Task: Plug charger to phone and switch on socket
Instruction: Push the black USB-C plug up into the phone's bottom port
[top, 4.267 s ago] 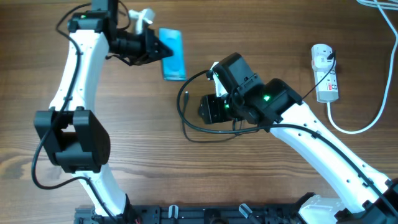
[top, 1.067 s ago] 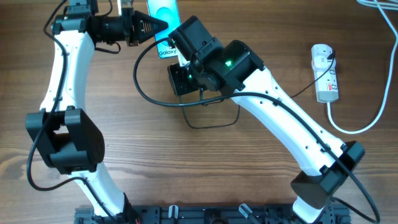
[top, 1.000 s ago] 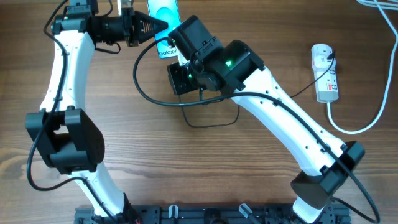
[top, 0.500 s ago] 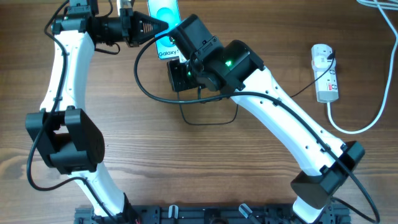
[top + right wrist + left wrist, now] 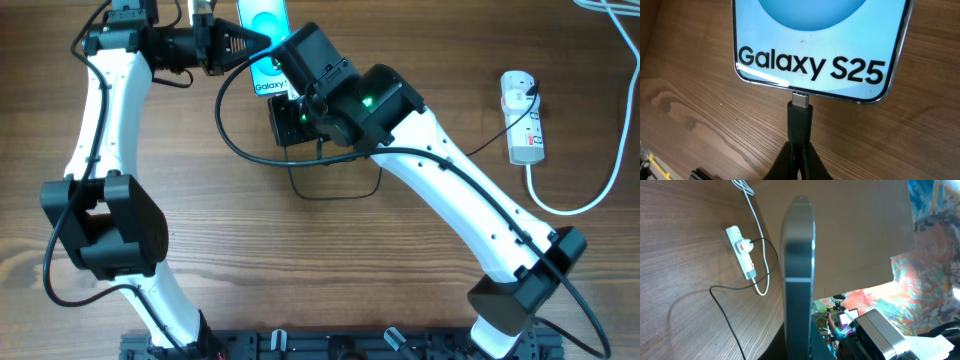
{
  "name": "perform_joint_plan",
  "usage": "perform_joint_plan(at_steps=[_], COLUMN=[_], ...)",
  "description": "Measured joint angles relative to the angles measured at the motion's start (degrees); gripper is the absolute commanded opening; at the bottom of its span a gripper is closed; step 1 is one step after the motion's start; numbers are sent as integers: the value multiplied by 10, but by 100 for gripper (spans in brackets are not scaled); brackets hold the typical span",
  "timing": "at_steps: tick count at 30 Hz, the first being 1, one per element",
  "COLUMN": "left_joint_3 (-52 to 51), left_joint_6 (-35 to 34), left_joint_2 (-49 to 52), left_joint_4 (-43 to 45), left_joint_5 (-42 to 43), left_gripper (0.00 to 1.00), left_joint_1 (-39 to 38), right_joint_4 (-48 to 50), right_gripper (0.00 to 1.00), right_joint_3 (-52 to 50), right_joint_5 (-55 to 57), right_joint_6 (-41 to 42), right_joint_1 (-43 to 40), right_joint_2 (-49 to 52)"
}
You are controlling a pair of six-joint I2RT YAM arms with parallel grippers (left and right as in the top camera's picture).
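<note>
Charger (image 5: pixel 800 119) tip, clenched in right tool (image 5: pixel 799 152), sits at phone (image 5: pixel 820 45) port; left tool (image 5: pixel 243 42) grips phone

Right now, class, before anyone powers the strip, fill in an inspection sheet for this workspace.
Surface: wooden table, grain visible.
Job's things: phone screen lit; charger tip at phone's port, metal showing; socket switch state unclear.
Clutter: nothing seen.
Grippers: left gripper holds phone; right gripper pinches charger.
Cables: charger lead loops on table; thick white cable runs from socket.
Surroundings: colourful backdrop beyond table.
</note>
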Motion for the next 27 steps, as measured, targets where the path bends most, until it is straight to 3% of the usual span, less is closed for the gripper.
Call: perform_joint_plan(at_steps=[27], left_joint_3=[0], left_joint_6=[11], left_joint_2=[0], left_joint_4=[0], left_joint_5=[0], left_gripper=[4], left_joint_1=[0], right_joint_4=[-4], right_gripper=[4], right_joint_3=[0], right_joint_5=[0], right_joint_6=[0], right_joint_1=[0], right_joint_2=[0])
